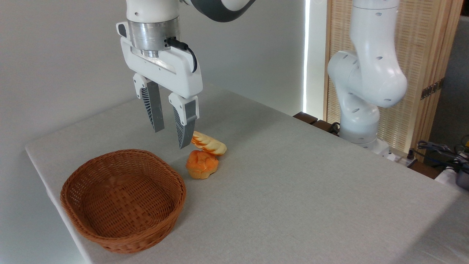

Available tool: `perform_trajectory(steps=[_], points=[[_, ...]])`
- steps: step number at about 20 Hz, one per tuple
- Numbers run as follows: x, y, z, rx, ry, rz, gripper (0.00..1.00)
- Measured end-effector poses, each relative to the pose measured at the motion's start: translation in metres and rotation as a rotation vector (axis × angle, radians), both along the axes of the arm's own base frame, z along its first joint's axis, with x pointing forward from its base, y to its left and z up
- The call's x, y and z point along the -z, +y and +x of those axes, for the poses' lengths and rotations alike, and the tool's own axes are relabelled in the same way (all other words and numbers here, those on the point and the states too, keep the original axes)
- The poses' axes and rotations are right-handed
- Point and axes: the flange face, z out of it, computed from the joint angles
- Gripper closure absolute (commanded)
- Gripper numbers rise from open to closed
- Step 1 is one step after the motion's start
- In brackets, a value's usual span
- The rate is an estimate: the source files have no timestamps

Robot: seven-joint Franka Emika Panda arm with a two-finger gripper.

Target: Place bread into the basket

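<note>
the gripper, fingers apart and empty, hangs beside the bread, which touches a bun, so closing might snag both.

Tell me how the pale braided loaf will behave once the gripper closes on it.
The bread looks smooth and glossy, so it may slip between the fingers. Its rounded, tapered shape suggests it could roll or pivot if squeezed off-centre. It touches or overlaps the orange bun, so lifting it may nudge that bun. The gripper is open above it.
</note>
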Motion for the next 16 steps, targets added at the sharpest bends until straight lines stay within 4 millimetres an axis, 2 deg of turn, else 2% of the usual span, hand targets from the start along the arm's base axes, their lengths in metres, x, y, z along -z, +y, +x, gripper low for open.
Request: perform_trajectory(steps=[5,7,12,14,16], points=[[0.014,-0.009,-0.004,0.042,0.05,0.009,0.0],[0.027,-0.02,-0.009,0.067,0.076,0.012,0.0],[0.069,-0.063,-0.033,0.155,0.164,0.031,0.0],[0.081,-0.071,-0.042,0.174,0.191,0.037,0.0],[0.088,-0.071,-0.047,0.176,0.206,0.039,0.0]])
